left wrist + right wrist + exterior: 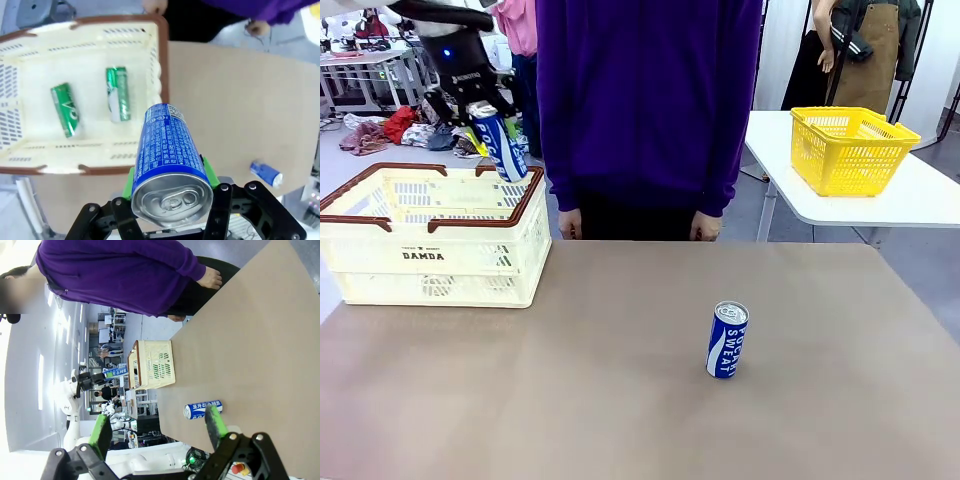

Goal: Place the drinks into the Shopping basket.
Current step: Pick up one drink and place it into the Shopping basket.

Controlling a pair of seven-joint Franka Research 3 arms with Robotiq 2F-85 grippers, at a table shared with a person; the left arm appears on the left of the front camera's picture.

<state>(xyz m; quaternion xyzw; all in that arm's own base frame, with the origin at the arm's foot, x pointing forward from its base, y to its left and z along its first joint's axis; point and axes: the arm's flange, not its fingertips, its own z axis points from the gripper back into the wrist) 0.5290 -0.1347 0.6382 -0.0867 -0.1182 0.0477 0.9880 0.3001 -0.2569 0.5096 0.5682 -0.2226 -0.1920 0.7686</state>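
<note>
My left gripper is shut on a blue "SWEAT" can, held tilted in the air over the right rim of the Shopping basket. In the left wrist view the can sits between the green pads above the basket's rim. Two green cans lie on the basket floor. A second blue can stands upright on the brown table, right of centre. My right gripper is open and holds nothing, high over the table with that can lying ahead of it.
A person in a purple top stands at the far edge, hands at the table's rim. A yellow mesh basket sits on a separate white table at the back right. Bare brown tabletop lies around the standing can.
</note>
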